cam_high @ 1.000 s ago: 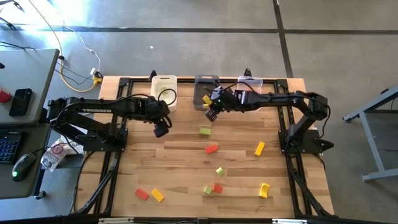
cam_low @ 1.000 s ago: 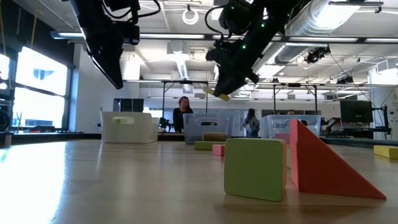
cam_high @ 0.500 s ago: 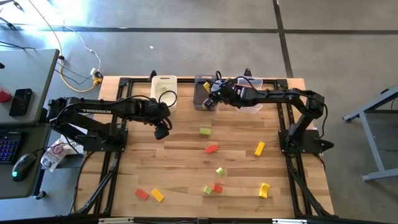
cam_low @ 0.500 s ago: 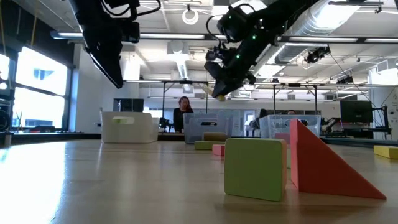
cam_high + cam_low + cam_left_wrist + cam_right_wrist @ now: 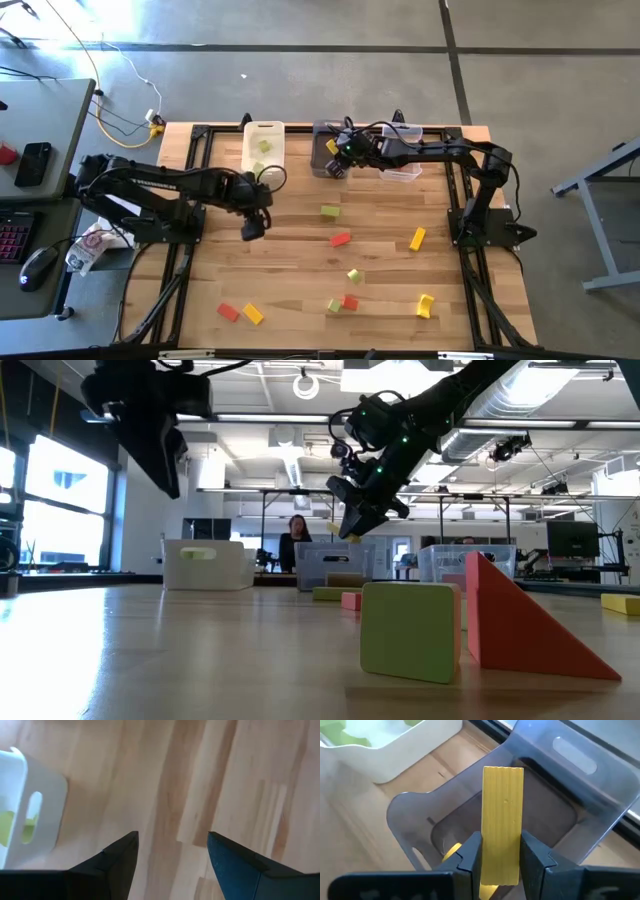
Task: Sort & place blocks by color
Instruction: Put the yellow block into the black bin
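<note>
1. Right gripper (image 5: 501, 865) clamped a yellow block (image 5: 502, 822) above the dark grey bin (image 5: 445, 800).
2. Best released low and centred, onto the yellow piece (image 5: 451, 852) inside.
3. Left gripper (image 5: 170, 855) hung open, empty, over the table (image 5: 240, 780).

From my station I log: grey concrete floor (image 5: 300, 25), bright windows (image 5: 60, 500), ceiling ducts (image 5: 520, 390) — a desk (image 5: 40, 130) alongside.

My right end effector (image 5: 501, 862) is raised, its arm stretched far across, fingers clamped on a yellow bar block (image 5: 503, 822). My left end effector (image 5: 172, 855) hangs with fingers parted.
</note>
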Controlling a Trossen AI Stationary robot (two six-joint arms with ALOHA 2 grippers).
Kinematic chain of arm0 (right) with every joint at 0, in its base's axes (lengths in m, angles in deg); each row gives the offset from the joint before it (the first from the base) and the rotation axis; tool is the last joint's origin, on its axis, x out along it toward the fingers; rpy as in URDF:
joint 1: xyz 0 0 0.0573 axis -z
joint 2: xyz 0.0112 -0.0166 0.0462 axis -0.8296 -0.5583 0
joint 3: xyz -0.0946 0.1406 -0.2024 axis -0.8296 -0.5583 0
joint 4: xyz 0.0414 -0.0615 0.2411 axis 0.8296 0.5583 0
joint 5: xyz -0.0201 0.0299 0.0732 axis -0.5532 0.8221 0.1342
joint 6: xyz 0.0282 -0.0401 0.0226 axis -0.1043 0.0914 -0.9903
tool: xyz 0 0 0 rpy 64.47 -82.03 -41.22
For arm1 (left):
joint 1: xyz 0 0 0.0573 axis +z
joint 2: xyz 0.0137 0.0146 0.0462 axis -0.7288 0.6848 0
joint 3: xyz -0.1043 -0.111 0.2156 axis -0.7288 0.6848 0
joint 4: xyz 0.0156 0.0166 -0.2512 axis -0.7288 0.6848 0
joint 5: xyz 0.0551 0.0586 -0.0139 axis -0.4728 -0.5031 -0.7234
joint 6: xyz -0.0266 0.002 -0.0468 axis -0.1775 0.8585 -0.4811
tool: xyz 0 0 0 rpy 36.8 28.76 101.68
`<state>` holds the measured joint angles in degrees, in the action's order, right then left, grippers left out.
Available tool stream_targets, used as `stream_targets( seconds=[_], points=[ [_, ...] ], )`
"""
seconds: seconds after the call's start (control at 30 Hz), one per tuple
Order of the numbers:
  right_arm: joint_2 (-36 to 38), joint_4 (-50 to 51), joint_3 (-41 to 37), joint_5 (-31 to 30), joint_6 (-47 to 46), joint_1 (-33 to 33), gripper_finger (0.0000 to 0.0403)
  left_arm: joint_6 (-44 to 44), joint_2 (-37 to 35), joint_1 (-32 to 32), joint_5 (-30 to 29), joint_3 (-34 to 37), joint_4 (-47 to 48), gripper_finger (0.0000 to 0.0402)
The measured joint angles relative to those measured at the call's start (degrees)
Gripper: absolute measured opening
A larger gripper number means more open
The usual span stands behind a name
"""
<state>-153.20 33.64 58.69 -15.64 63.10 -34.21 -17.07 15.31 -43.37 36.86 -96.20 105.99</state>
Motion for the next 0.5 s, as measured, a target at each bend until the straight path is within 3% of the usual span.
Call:
stream_targets(
  seconds=[0.3, 0.5],
  points=[
    [-1.6, 0.1, 0.0, 0.6, -1.6, 0.0, 0.0078, -1.3, 0.0, -9.0, 6.8, 0.0, 2.2, 0.0225],
    [-2.1, -0.1, 0.0, 0.5, -1.9, 0.0, 0.0079, -4.0, 0.0, -17.2, 7.4, 0.0, 2.4, 0.0225]
  ],
)
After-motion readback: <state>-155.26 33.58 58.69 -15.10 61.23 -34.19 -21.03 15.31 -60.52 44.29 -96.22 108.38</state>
